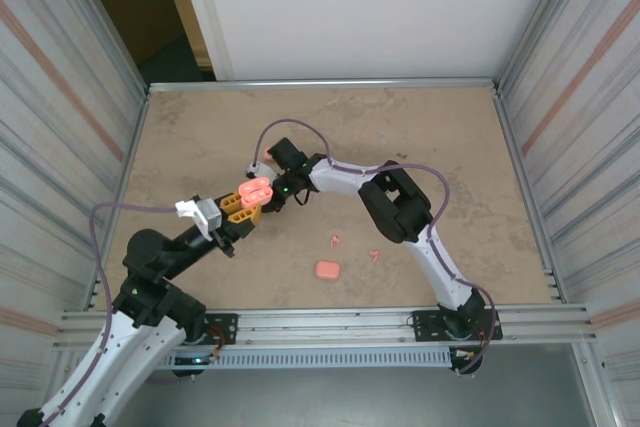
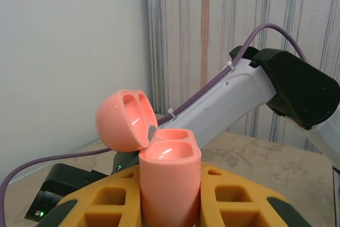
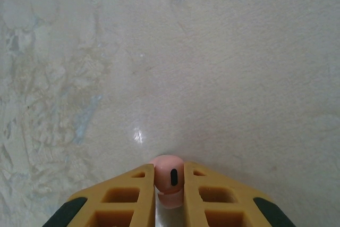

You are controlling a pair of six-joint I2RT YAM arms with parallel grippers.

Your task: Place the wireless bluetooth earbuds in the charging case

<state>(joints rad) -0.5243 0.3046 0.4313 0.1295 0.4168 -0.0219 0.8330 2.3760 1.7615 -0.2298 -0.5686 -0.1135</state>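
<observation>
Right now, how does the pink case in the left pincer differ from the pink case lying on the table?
The held charging case, gripped by the left pincer, has its lid swung open, showing two wells; the loose case looks closed. The held charging case stands upright, raised above the table; the loose case lies flat on it. Both are salmon pink with rounded corners.

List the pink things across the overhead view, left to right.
Open case → closed case → far-right earbud. The other earbud, just beyond the closed case, overlaps it sideways, so it is left out.
</observation>
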